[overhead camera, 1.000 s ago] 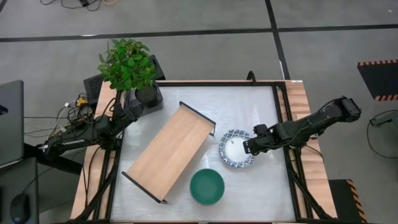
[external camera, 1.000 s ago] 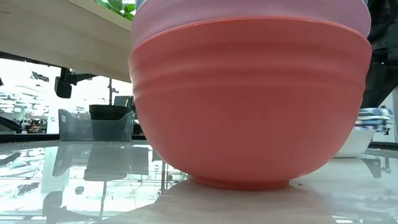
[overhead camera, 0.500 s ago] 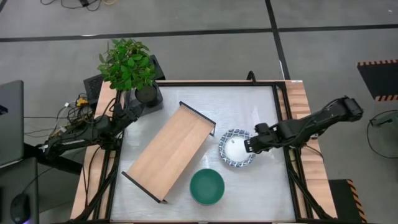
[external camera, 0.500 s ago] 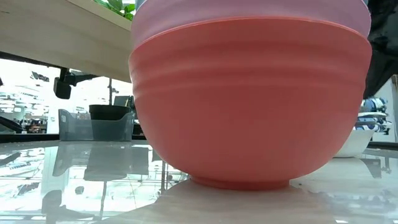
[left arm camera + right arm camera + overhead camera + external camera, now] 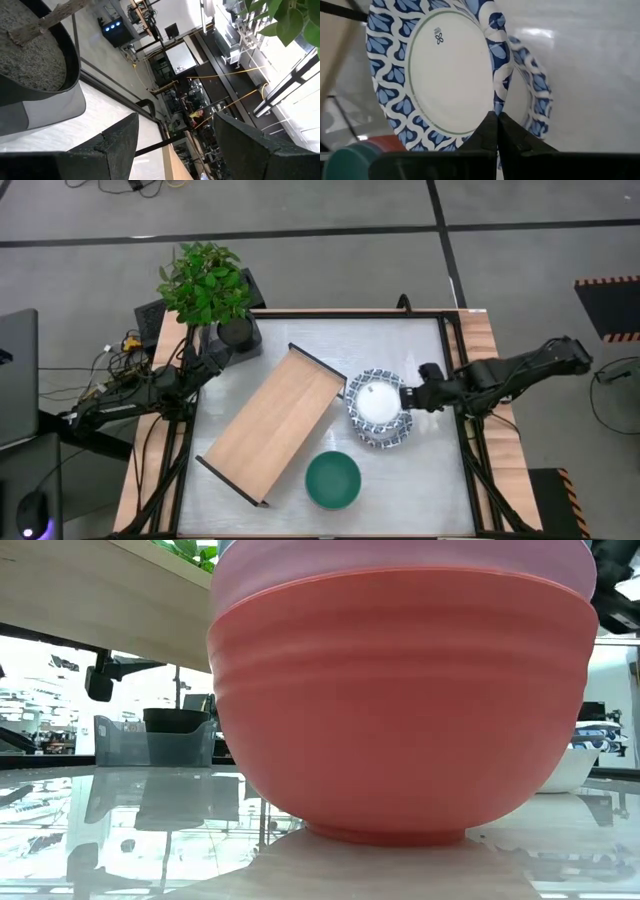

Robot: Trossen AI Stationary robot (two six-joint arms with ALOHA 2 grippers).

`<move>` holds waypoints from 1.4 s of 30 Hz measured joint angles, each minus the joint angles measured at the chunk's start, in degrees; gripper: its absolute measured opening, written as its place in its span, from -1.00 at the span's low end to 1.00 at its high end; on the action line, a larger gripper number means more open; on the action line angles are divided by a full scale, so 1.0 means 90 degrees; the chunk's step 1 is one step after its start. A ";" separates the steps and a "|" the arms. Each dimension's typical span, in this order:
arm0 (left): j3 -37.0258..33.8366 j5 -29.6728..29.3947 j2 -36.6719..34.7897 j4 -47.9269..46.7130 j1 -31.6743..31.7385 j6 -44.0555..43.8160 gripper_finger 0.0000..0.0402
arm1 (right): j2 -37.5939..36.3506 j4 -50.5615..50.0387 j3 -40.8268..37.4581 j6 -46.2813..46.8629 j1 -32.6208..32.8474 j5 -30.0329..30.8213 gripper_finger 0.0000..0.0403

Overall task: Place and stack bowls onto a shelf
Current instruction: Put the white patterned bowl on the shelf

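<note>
A blue-and-white patterned bowl (image 5: 374, 399) is in my right gripper (image 5: 406, 398), lifted above a second patterned bowl (image 5: 390, 433) that sits on its base on the table, right of the shelf (image 5: 272, 423). The shelf, a light-wood board with black end frames, lies slantwise across the table's middle. A green bowl (image 5: 332, 479) sits near the front edge. A pink bowl (image 5: 400, 565) nests in a red bowl (image 5: 400, 710) under the green bowl. My left gripper (image 5: 175, 150) is open and empty beside the black plant pot (image 5: 238, 332). My right gripper pinches the upper patterned bowl's rim (image 5: 496, 102) on the side toward the table's right edge, one finger on the inner face and one on the outer. The fingers (image 5: 487, 131) come from the table's right, slanting down. The bowl is lifted clear of the lower bowl, opening upward.
A leafy plant (image 5: 204, 280) in the black pot stands at the table's far left corner. Wooden strips (image 5: 480, 340) edge the table. A laptop (image 5: 18, 375) and cables lie left of the table. The lower patterned bowl also shows in the low view (image 5: 575, 765).
My right gripper has lifted the upper patterned bowl off the lower one and carried it up, toward the far edge and toward the shelf's right end. The lower bowl has stayed on the table.
</note>
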 joint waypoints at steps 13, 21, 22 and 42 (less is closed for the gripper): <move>0.0000 0.0001 0.0000 0.0002 -0.0001 -0.0001 0.21 | -0.0118 0.1605 0.0599 -0.2201 -0.0851 0.0004 -0.89; 0.0000 0.0000 0.0001 -0.0007 0.0000 0.0000 0.21 | -0.0030 0.1883 0.0901 -0.2965 -0.1183 -0.0042 -0.89; 0.0000 0.0000 0.0000 -0.0026 0.0000 -0.0001 0.21 | -0.0016 0.1895 0.0904 -0.3064 -0.1234 -0.0082 -0.89; 0.0002 0.0050 0.0000 -0.0161 -0.0002 0.0000 0.21 | 0.2570 0.5739 0.1247 -0.4443 -0.2957 -0.3373 -0.89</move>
